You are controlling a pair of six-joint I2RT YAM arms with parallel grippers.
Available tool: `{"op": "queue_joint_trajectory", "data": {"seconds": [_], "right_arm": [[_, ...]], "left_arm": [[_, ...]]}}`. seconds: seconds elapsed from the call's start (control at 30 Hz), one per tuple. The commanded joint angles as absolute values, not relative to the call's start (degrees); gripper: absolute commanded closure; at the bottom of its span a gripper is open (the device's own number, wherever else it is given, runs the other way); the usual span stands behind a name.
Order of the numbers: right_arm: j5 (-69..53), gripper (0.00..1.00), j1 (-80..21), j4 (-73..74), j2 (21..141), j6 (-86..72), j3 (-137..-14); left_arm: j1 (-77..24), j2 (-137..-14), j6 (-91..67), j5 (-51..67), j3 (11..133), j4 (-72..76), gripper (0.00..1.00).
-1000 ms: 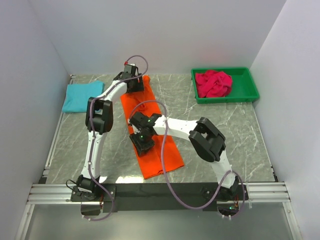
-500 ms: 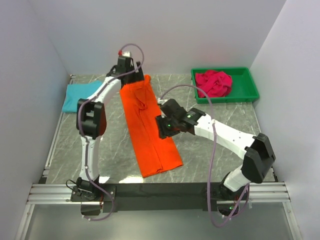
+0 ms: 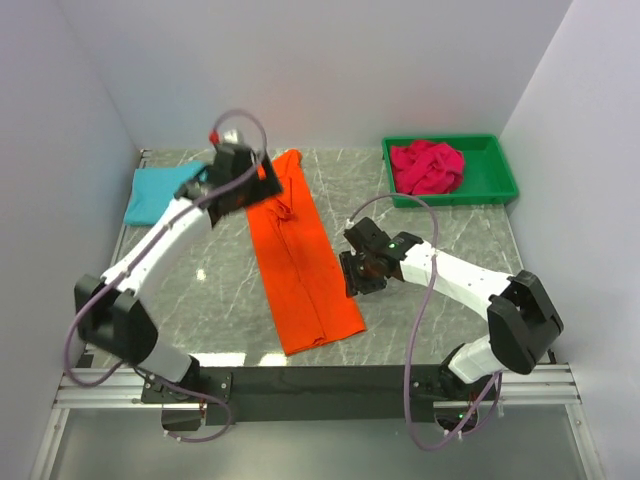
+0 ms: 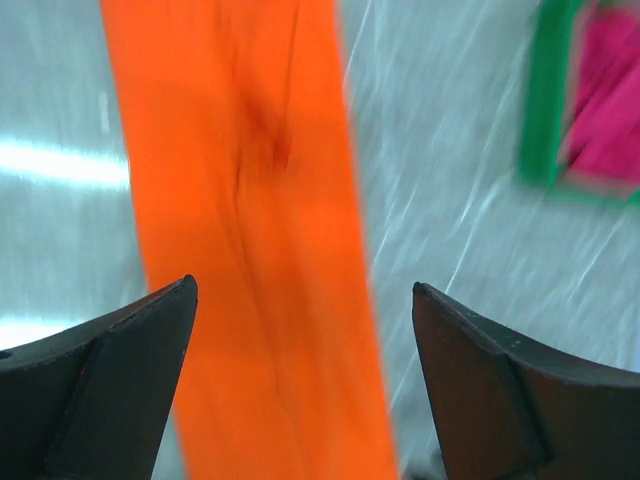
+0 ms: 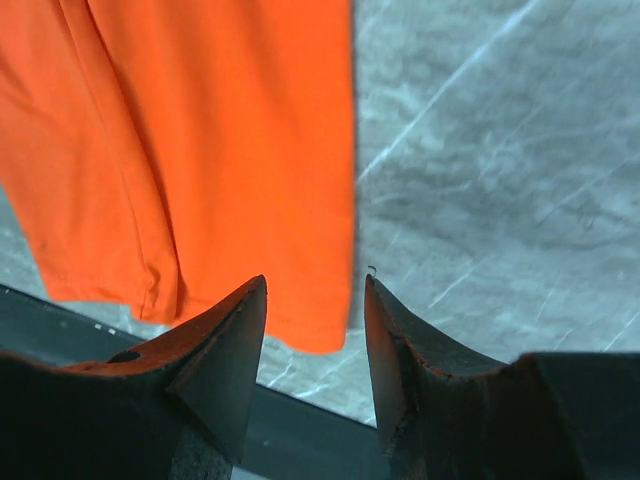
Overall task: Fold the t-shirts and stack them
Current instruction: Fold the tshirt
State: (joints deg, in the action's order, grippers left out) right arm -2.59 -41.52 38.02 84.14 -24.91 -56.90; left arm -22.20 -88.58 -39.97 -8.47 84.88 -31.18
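Note:
The orange t-shirt [image 3: 300,260] lies as a long narrow strip from the back centre down to the front of the table; it also shows in the left wrist view [image 4: 240,240] and the right wrist view [image 5: 200,150]. My left gripper [image 3: 240,190] is open and empty above the strip's far end. My right gripper [image 3: 358,278] is open and empty just right of the strip's lower half. The folded turquoise-blue t-shirt [image 3: 160,194] lies at the back left. The crimson-pink t-shirt [image 3: 426,168] sits crumpled in the green bin [image 3: 497,186].
White walls close the table on the left, back and right. A black rail [image 3: 320,382] runs along the near edge. The green bin also shows at the upper right of the left wrist view [image 4: 545,100]. Grey marble table [image 3: 440,330] surrounds the strip.
Both arms have let go and drawn back: the left gripper rose above the shirt's far end, the right gripper moved right off the strip. The orange shirt now lies flat and straight.

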Motion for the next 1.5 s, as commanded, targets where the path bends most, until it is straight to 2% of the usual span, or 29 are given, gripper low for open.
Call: {"op": "queue_joint_trajectory", "data": {"seconds": [0.0,0.23,0.43,0.73,1.3,1.47], "right_arm": [[-4.5,0.49,-41.4,36.5,80.5,-28.1,-55.1],[-7.6,0.50,-41.5,35.9,80.1,-29.7,-49.7],[-9.8,0.51,-41.5,35.4,79.9,-29.9,-47.1],[-11.2,0.51,-41.5,34.7,82.1,-30.0,-45.6],[-10.2,0.52,-42.7,35.7,85.2,-30.4,-46.1],[-9.5,0.52,-43.8,36.6,85.9,-30.7,-46.8]], "left_arm": [[-27.6,-80.5,-48.9,-9.1,73.1,-40.3,0.07],[-40.6,-69.2,-63.1,-4.7,49.6,-40.6,0.11],[-47.5,-68.2,-70.3,-1.6,43.2,-38.1,0.15],[-51.5,-75.6,-71.1,-0.4,42.6,-39.7,0.26],[-57.7,-83.1,-69.4,1.6,45.1,-42.4,0.37],[-59.1,-84.8,-68.8,1.8,46.4,-43.2,0.37]]}}
